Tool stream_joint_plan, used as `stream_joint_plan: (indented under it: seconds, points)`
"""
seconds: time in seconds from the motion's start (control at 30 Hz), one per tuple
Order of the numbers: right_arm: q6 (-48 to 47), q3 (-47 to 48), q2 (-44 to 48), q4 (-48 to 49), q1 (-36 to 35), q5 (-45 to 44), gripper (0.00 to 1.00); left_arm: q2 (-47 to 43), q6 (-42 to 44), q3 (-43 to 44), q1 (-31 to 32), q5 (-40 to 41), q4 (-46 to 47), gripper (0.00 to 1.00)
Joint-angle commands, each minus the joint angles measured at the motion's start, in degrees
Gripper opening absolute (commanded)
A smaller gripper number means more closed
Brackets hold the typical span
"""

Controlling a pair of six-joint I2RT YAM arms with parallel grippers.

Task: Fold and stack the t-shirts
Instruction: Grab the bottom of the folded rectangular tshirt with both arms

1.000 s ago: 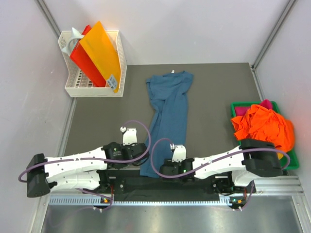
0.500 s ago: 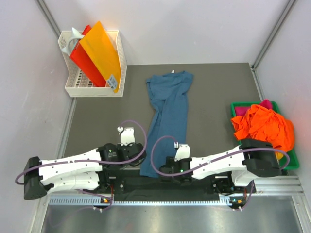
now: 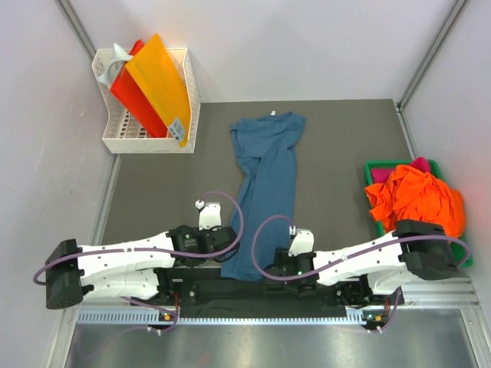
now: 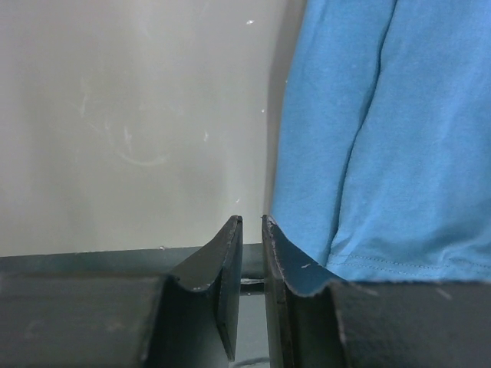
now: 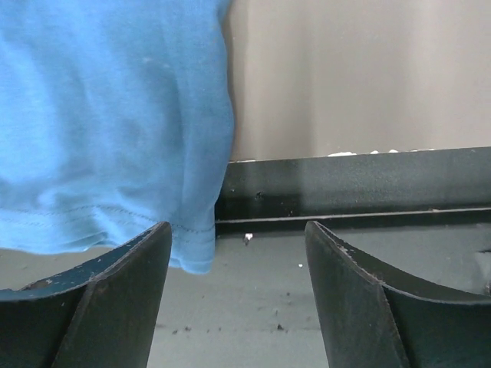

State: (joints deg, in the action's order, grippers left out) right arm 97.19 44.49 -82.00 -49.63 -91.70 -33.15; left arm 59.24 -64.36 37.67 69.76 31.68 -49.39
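A dark teal-blue t-shirt [image 3: 265, 172], folded lengthwise into a long strip, lies down the middle of the grey mat, and its hem hangs over the near edge. My left gripper [image 3: 229, 247] sits low at the hem's left side. In the left wrist view the left gripper [image 4: 251, 220] is shut on nothing, with the shirt [image 4: 383, 138] just to its right. My right gripper [image 3: 267, 270] is at the hem's right corner. In the right wrist view the right gripper [image 5: 238, 226] is open and empty, with the shirt's corner [image 5: 115, 130] hanging by its left finger. An orange t-shirt [image 3: 418, 199] and a magenta one [image 3: 420, 163] are heaped together.
The heap lies in a green tray [image 3: 376, 165] at the right edge of the mat. A white basket [image 3: 123, 138] holding orange and red sheets stands at the back left. A black rail [image 5: 353, 184] runs along the near edge under the hem. Grey walls stand on both sides.
My right gripper has shifted slightly to the right along the near edge by the shirt's hem. The shirt has not moved.
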Motion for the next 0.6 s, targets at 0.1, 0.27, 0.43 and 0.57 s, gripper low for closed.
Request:
stream_joint_plan:
  seconds: [0.1, 0.27, 0.43, 0.57]
  points:
    - [0.46, -1.07, -4.66, 7.43, -0.06, 0.01, 0.66, 1.31, -0.42, -0.84, 0.29, -0.57, 2.71, 0.22]
    - [1.07, -1.16, -6.6, 9.55, -0.14, 1.85, 0.52, 1.05, -1.91, -2.34, 0.21, -1.18, 2.63, 0.21]
    - [2.48, -0.81, -6.51, 8.06, -1.11, 1.95, 0.1, 0.35, -3.14, -2.95, 0.2, -1.54, 2.45, 0.21]
    - [3.1, 0.77, -6.25, 4.81, -1.64, 1.42, 0.05, -0.09, -4.02, -3.39, 0.29, -2.67, 2.45, 0.21]
